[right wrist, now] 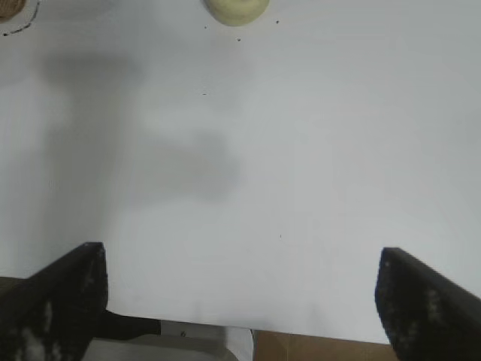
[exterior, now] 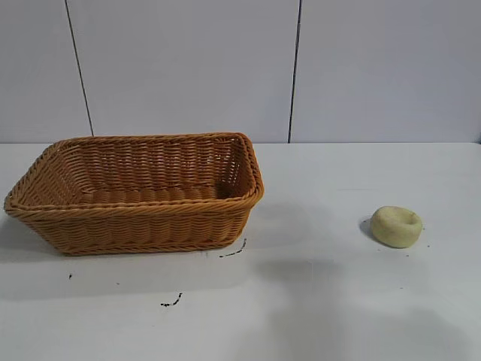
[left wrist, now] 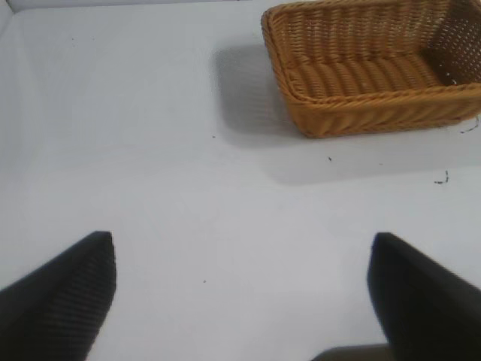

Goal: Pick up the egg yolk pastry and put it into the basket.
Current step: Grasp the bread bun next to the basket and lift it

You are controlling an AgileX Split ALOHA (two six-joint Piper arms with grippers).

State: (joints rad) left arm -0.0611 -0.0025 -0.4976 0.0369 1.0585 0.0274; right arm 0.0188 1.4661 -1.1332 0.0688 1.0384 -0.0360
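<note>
The egg yolk pastry (exterior: 396,226), a small pale yellow puck with a dimpled top, lies on the white table at the right. It also shows cut off at the edge of the right wrist view (right wrist: 237,10). The orange-brown wicker basket (exterior: 135,218) stands at the left with nothing in it; it also shows in the left wrist view (left wrist: 361,113). Neither arm shows in the exterior view. My left gripper (left wrist: 240,289) is open over bare table, well away from the basket. My right gripper (right wrist: 240,297) is open above the table's near edge, far from the pastry.
Small dark marks (exterior: 171,303) dot the table in front of the basket. A white panelled wall (exterior: 188,68) stands behind the table. The table's edge (right wrist: 301,331) shows in the right wrist view, with brown floor beyond it.
</note>
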